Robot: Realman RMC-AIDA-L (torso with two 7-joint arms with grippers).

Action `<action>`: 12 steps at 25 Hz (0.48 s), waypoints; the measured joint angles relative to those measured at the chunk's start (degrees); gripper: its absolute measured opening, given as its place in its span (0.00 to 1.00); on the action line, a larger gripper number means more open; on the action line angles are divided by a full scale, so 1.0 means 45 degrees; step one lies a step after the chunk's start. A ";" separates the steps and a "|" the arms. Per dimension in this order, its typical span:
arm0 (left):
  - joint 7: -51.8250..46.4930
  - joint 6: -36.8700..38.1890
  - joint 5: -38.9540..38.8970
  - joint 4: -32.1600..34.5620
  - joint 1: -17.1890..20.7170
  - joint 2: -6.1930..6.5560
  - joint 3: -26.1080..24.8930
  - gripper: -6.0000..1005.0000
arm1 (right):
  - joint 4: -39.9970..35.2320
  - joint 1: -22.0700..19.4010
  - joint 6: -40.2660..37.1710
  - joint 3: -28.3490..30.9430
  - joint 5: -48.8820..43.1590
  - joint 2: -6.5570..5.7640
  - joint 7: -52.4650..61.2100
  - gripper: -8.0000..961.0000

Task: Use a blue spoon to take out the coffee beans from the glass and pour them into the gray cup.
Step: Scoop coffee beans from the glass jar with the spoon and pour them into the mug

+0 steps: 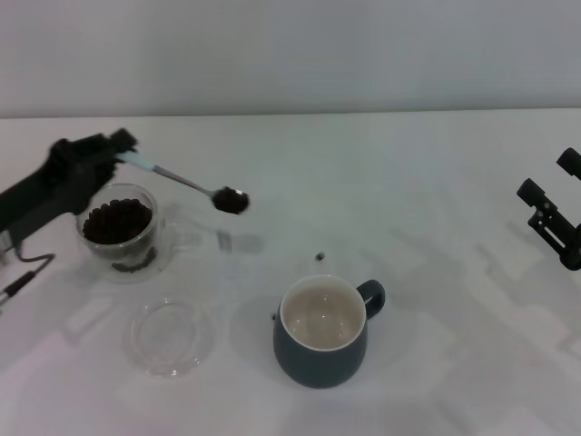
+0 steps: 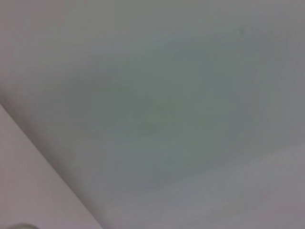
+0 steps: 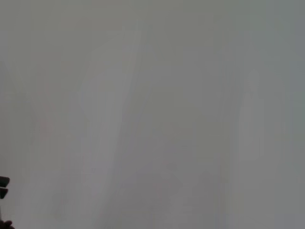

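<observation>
The left gripper [image 1: 116, 153] is closed on the pale handle of the blue spoon [image 1: 186, 183] and is raised above the table [image 1: 436, 200], directly over the far rim of the glass [image 1: 123, 234]. The spoon extends from the gripper toward the robot's right and slightly downward, its metal bowl loaded with a small heap of coffee beans [image 1: 231, 201] and held in the air, clear of every vessel. The glass stands immediately below and just in front of this gripper, upright, with a dark mass of beans filling its inner wall. A shallow clear glass dish [image 1: 171, 336] lies nearer the robot than the glass, close beside it but apart. The gray cup [image 1: 320, 332] stands upright well to the right of the gripper and nearer the robot, handle pointing to the far right, its cream interior showing no beans. A single loose bean [image 1: 319, 256] lies on the table just beyond the cup's rim. The right gripper [image 1: 552, 216] is parked at the right edge of the table, well apart from all items; its fingers stand spread and hold nothing. Both wrist views show mostly bare pale surface.
</observation>
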 joint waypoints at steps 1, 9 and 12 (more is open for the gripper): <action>-0.0021 0.0001 0.0000 0.0000 -0.0029 -0.0017 0.0082 0.14 | 0.0000 -0.0001 0.0000 0.0000 0.0000 0.0000 -0.0002 0.64; -0.0274 0.0101 0.0122 -0.0007 -0.0413 -0.0332 0.0939 0.14 | 0.0001 -0.0040 0.0000 -0.0004 -0.0036 -0.0002 -0.0007 0.64; -0.0310 0.0131 0.0246 -0.0087 -0.0568 -0.0413 0.1149 0.14 | 0.0008 -0.0078 0.0000 -0.0007 -0.0065 -0.0002 -0.0079 0.64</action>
